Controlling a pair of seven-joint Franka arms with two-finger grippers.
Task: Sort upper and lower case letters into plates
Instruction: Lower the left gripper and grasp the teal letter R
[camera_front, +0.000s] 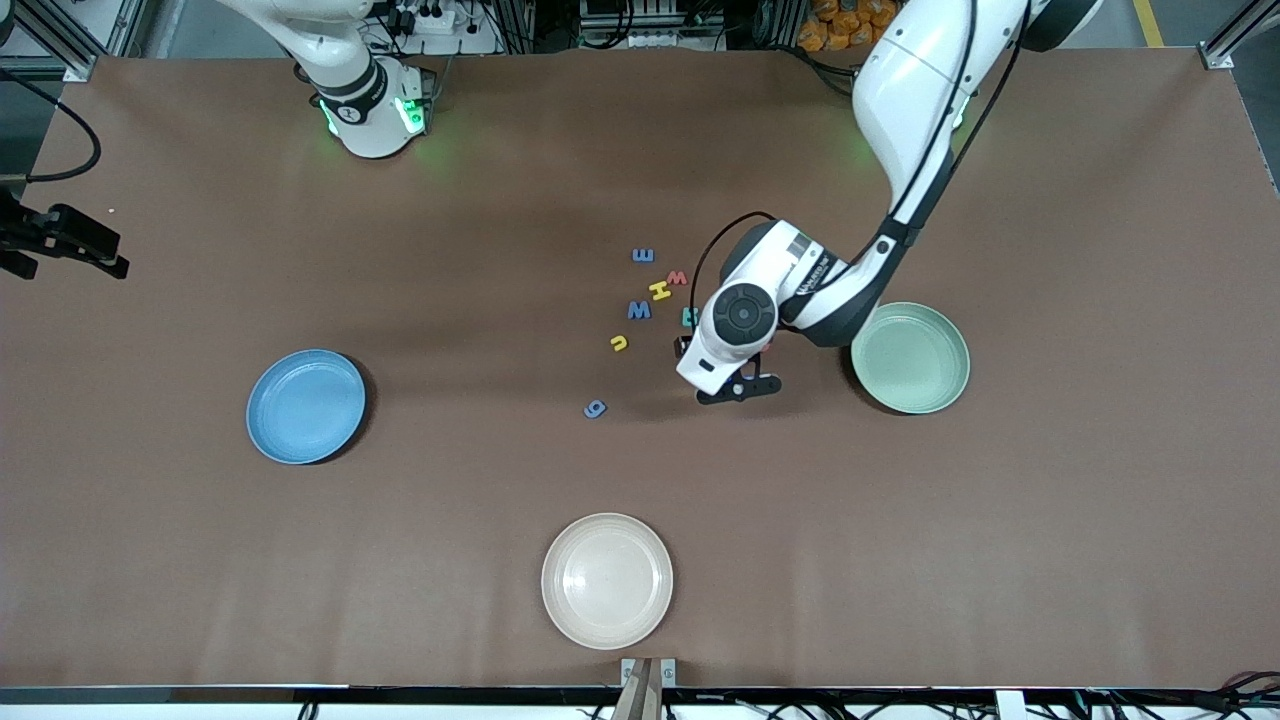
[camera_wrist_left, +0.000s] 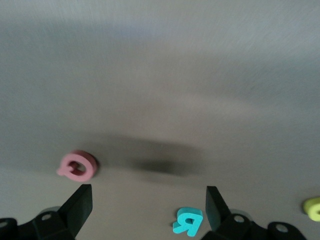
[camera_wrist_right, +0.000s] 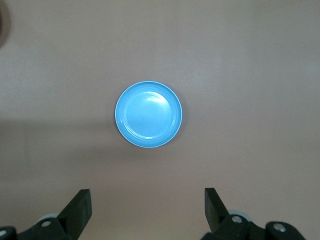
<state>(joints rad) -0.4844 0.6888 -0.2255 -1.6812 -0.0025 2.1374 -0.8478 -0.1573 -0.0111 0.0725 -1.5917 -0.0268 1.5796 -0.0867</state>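
From the front camera, the letters sit in a loose cluster mid-table: a blue E farthest from the camera, then a red W, yellow H, blue M, yellow u and a blue g nearest. Both sorting plates are empty, the blue plate toward the right arm's end, the mint plate toward the left arm's end, so I'd say sorting hasn't started. A cream plate sits nearest the camera. The left gripper hangs low beside the cluster, probably lining up a first pick. Left wrist view: its jaws are spread wide with nothing between them, a pink q and teal R lying on the table near the fingertips. Right wrist view: the right gripper is also wide open and empty, parked high over the blue plate, just waiting.
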